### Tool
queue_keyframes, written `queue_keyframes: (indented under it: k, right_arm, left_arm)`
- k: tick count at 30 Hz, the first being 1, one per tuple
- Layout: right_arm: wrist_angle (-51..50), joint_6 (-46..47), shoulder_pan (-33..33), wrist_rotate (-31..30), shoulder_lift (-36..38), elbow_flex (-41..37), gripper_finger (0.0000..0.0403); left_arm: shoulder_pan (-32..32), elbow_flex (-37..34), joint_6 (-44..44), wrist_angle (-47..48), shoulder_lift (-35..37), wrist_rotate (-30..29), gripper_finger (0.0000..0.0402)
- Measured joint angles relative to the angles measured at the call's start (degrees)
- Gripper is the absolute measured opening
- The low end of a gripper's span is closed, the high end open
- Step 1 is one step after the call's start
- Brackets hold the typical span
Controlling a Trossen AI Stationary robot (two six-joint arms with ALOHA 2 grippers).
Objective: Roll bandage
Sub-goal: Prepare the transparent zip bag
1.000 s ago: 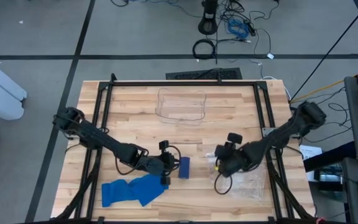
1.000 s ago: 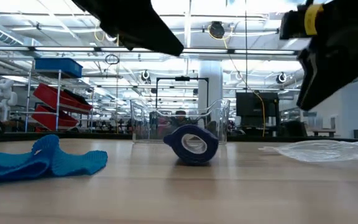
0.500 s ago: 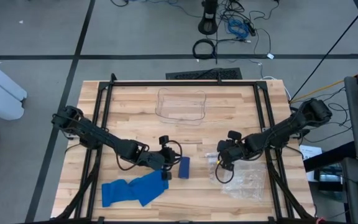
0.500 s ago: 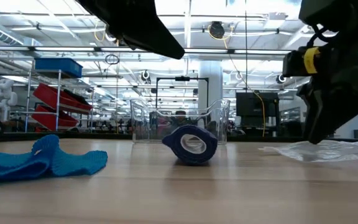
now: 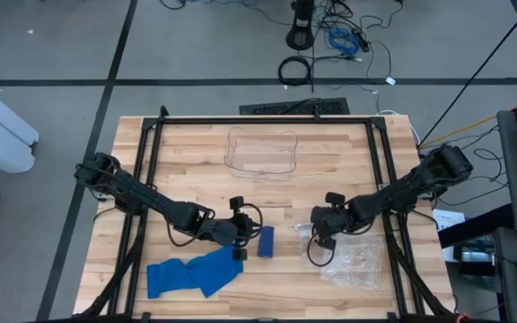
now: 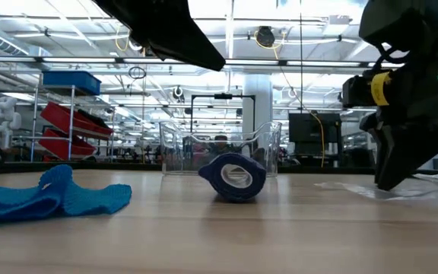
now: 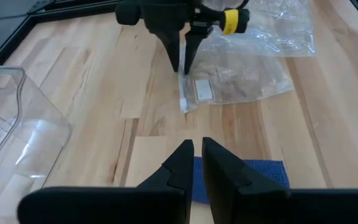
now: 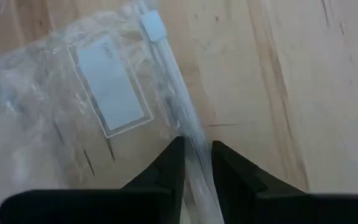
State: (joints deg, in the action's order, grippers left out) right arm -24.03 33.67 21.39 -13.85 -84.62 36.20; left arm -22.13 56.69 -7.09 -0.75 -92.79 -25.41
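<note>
The rolled blue bandage [image 5: 265, 240] stands on its edge on the wooden table [image 5: 196, 152]; the low view shows its open core [image 6: 234, 176]. A loose blue bandage [image 5: 191, 274] lies crumpled near the front left edge. My left gripper [image 7: 197, 155] hovers shut just left of and above the roll, with nothing between its fingers. My right gripper [image 8: 197, 158] is down at a clear plastic bag [image 5: 353, 256] to the right of the roll, closing on the bag's edge. My right gripper has the clear bag's zip-strip edge [image 8: 188, 127] between its two fingers, not yet pinched, close to the end of the bag that bears a white label. The fingers [image 7: 174, 53] come steeply from above and point down. The bag's other parts lie flat on the table.
A clear plastic container [image 5: 261, 151] stands at the middle of the table's far side. Black frame rails [image 5: 146, 170] run along the left and right sides of the table. Bare wood lies between the roll and the container.
My right gripper has come down onto the bag's edge and tipped more steeply toward the table, shifting slightly toward the roll. The roll, the loose bandage and my left gripper have kept still.
</note>
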Motion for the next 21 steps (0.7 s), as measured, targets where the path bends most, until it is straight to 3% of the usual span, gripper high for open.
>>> queue_keyframes:
  k: [5,10,14,21]
  right_arm:
    - [0.80,-0.32,0.40,-0.14,-1.16,0.24,0.0012]
    - [0.42,-1.48,2.94,-5.38,-0.21,0.96,0.0001]
    - [-0.02,-4.35,6.11,-13.28,-0.06,3.99,0.0000]
    - [-0.35,-14.24,13.03,-32.16,-0.26,9.64,0.0000]
  left_arm:
    - [0.00,0.00,0.50,0.52,-0.01,-0.10,0.0041]
    - [0.10,0.00,1.99,0.48,-0.02,-0.51,0.0041]
    - [0.86,0.00,1.59,0.27,-0.02,-1.65,0.0041]
    - [2.70,0.00,-0.02,-0.54,2.16,-3.32,0.0041]
